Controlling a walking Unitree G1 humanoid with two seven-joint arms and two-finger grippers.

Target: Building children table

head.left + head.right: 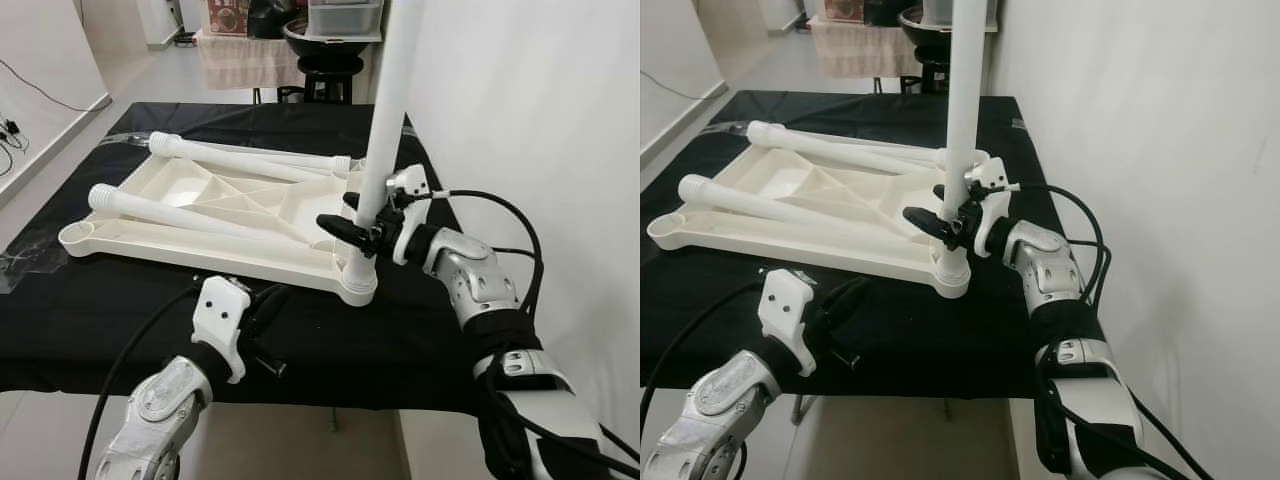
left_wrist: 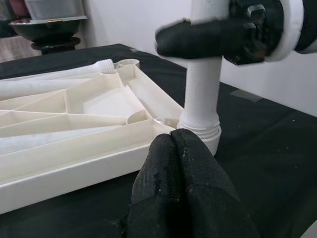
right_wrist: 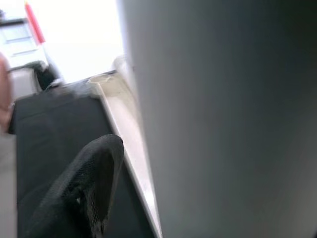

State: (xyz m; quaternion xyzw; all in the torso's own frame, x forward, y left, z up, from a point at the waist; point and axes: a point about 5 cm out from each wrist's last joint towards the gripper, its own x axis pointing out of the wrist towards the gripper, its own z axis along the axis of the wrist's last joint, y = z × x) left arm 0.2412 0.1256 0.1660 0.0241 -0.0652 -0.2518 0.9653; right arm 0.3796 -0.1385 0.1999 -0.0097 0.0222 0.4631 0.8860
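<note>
A white plastic tabletop (image 1: 150, 245) lies upside down on a black-covered table (image 1: 120, 320). Three loose white legs (image 1: 170, 213) (image 1: 250, 155) rest across its ribbed underside. A fourth white leg (image 1: 388, 110) stands upright in the near right corner socket (image 1: 355, 280). My right gripper (image 1: 355, 225) is open around this upright leg low down, just above the socket. My left gripper (image 1: 268, 315) sits shut over the black cloth just in front of the tabletop's near edge, holding nothing. In the left wrist view its fingertips (image 2: 173, 148) point at the socket (image 2: 200, 130).
A white wall (image 1: 520, 110) rises close along the table's right side. Behind the table stand a black stool (image 1: 328, 68) and a cloth-covered stand (image 1: 240, 55). Cables (image 1: 25, 100) lie by the left wall. The table's front edge (image 1: 300, 395) is just below my arms.
</note>
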